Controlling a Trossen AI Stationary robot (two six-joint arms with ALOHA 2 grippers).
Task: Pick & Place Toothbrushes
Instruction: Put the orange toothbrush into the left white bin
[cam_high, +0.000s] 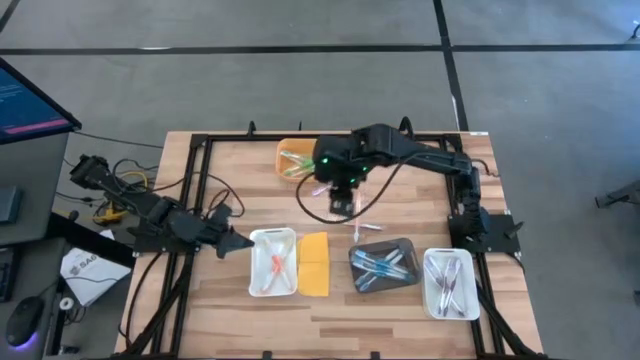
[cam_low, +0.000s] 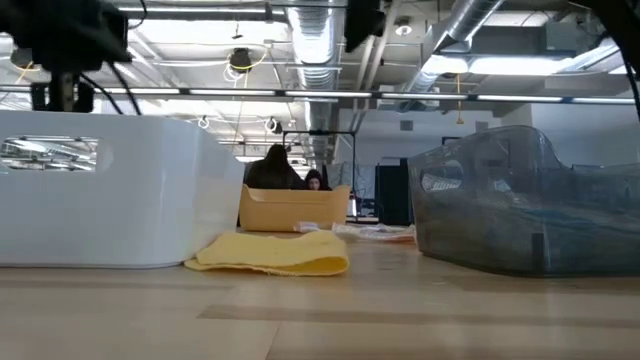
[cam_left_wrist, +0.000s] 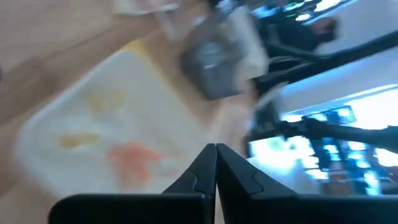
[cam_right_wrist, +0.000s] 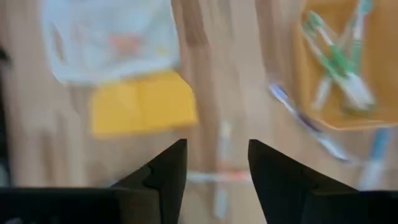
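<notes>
Loose toothbrushes (cam_right_wrist: 222, 163) lie on the bare wooden surface (cam_high: 400, 310) below the right hand (cam_right_wrist: 217, 163), whose fingers stand apart and empty; one runs along the gap between them, another crosses it. More fill the orange tray (cam_right_wrist: 379, 74), crisscrossed. The left hand (cam_left_wrist: 216, 163) is closed, empty, beside the white tray (cam_high: 289, 236).

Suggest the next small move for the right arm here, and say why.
Probably lower the right tool onto the loose toothbrush lying on the bare table between its open fingers. Nothing is held, and the brush sits outside the trays. The left tool is moving, shut, by the white tray.
</notes>
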